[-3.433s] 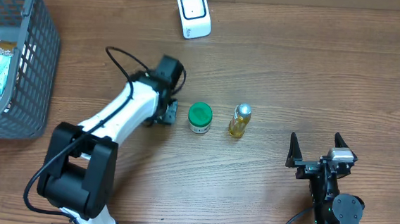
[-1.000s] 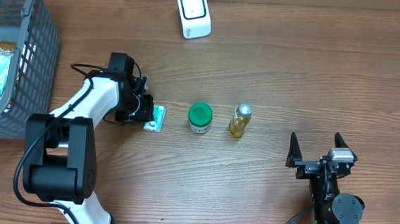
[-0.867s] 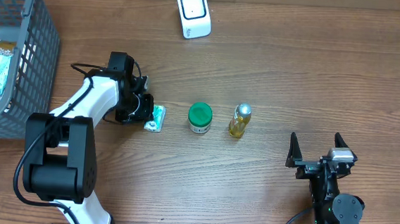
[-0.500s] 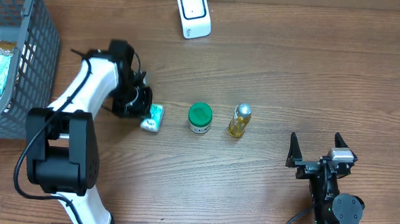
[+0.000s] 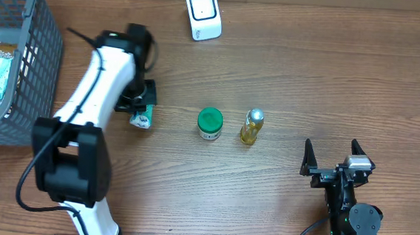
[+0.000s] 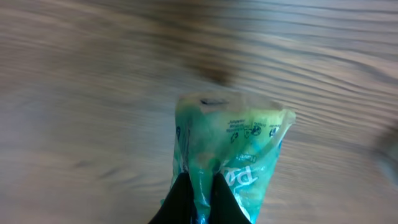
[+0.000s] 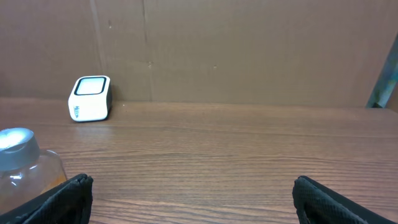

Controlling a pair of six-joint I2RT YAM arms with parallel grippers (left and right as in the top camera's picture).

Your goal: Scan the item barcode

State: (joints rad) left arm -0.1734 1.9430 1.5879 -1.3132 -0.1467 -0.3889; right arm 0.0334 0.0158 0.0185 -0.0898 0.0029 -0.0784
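My left gripper (image 5: 138, 105) is shut on a small green plastic packet (image 5: 142, 117), pinching a fold of it at the left of the table. In the left wrist view the green packet (image 6: 231, 155) hangs from the black fingers (image 6: 180, 202) above the wood, its printed side facing the camera. The white barcode scanner (image 5: 203, 14) stands at the back centre, apart from the packet; it also shows far left as the scanner (image 7: 90, 98) in the right wrist view. My right gripper (image 5: 333, 160) rests open at the front right with nothing between its fingers (image 7: 62, 198).
A green-lidded jar (image 5: 209, 123) and a small yellow bottle (image 5: 251, 126) stand mid-table, right of the packet. A grey wire basket (image 5: 23, 82) with packaged goods sits at the far left. A cardboard wall (image 7: 249, 50) backs the table.
The left gripper has lifted the green packet off the table and swung left and back with it. The right arm has not moved.
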